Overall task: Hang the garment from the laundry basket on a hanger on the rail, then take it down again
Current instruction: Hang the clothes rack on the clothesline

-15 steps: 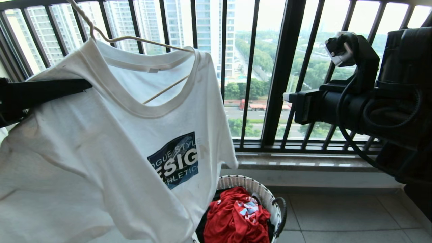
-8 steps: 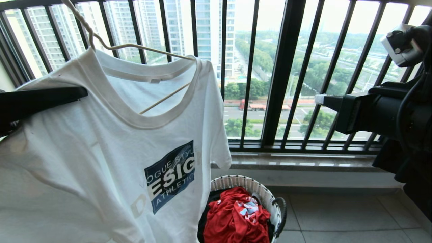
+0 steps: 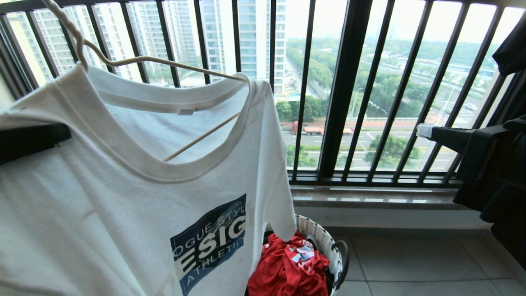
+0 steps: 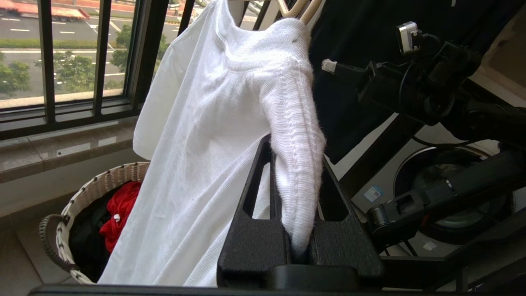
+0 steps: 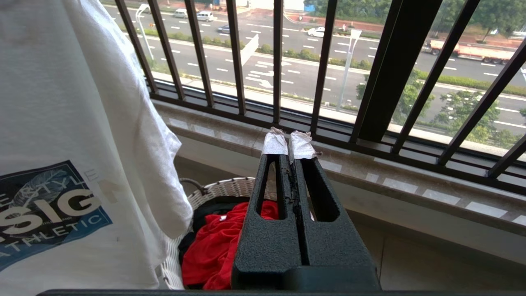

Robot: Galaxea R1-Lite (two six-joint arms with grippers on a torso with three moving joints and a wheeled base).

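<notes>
Pinching white T-shirt [image 4: 213,123] shoulder fold between pressed-in fingers: our left gripper [image 4: 296,197], seen from left wrist and head. Head view shows shirt draped on wire hanger [image 3: 135,61] above laundry basket [image 3: 324,242]. Right wrist view shows our right gripper [image 5: 288,144] pressed together, empty, beside shirt.

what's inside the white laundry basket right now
The laundry basket holds a crumpled red garment with a pale print, over something black. The hanging T-shirt covers the basket's left side, hiding anything there.
</notes>
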